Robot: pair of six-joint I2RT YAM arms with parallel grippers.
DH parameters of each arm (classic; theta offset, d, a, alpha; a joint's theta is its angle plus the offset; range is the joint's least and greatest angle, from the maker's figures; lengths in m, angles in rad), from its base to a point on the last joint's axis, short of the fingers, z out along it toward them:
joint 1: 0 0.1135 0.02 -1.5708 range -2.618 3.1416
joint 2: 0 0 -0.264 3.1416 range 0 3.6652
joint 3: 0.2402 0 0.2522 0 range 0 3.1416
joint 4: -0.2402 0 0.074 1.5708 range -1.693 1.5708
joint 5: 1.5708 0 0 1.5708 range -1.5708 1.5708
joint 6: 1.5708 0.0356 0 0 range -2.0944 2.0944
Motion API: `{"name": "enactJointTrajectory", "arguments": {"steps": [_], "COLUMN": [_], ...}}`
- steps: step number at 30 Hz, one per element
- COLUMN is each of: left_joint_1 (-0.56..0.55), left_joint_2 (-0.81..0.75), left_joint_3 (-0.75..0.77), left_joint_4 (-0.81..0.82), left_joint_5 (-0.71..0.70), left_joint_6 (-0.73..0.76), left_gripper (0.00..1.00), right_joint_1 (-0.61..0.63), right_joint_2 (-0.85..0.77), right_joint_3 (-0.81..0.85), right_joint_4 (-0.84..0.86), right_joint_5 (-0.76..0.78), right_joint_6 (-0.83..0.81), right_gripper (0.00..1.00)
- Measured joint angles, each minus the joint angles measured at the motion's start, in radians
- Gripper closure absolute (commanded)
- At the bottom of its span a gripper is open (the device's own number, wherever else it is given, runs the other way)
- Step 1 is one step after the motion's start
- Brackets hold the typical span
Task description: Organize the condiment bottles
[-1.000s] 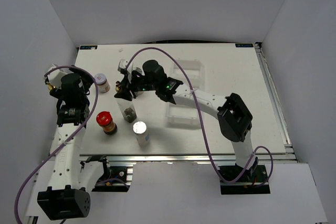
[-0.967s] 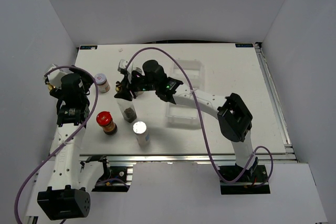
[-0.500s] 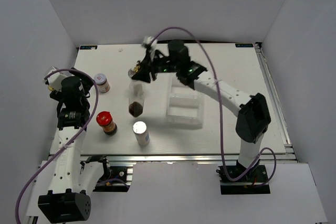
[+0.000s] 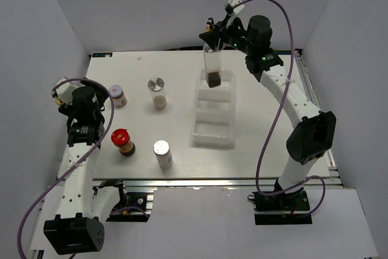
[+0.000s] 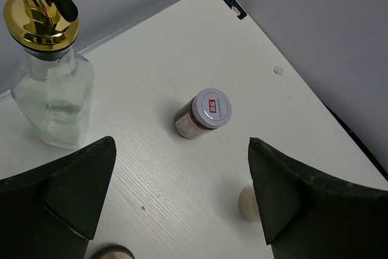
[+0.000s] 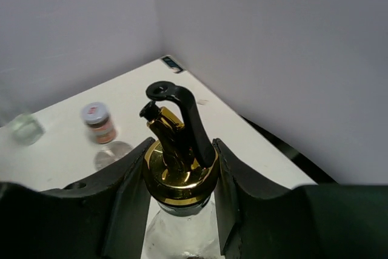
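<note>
Glass bottle with a gold pourer top and dark liquid low inside hangs upright over the far end of the white tray, the right claw clenched on its neck; whether its base touches the tray cannot be told. Left claw gapes released above the table, near the second gold-topped bottle and the white-lidded jar, while the far shaker, the near shaker and the red-capped jar stand left of the tray
</note>
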Motion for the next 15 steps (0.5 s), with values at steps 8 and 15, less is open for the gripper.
{"name": "enactJointTrajectory", "arguments": {"steps": [8, 15], "left_joint_1": [0.000, 0.000], "left_joint_2": [0.015, 0.043], "left_joint_3": [0.000, 0.000], "left_joint_4": [0.002, 0.000], "left_joint_5": [-0.010, -0.011], "left_joint_6": [-0.014, -0.022], "left_gripper": [0.02, 0.02], "right_joint_1": [0.008, 0.008], "right_joint_2": [0.109, 0.210], "right_joint_3": [0.077, 0.080], "right_joint_4": [-0.020, 0.010], "right_joint_5": [0.338, 0.507], "right_joint_6": [-0.047, -0.067], "right_gripper": [1.00, 1.00]}}
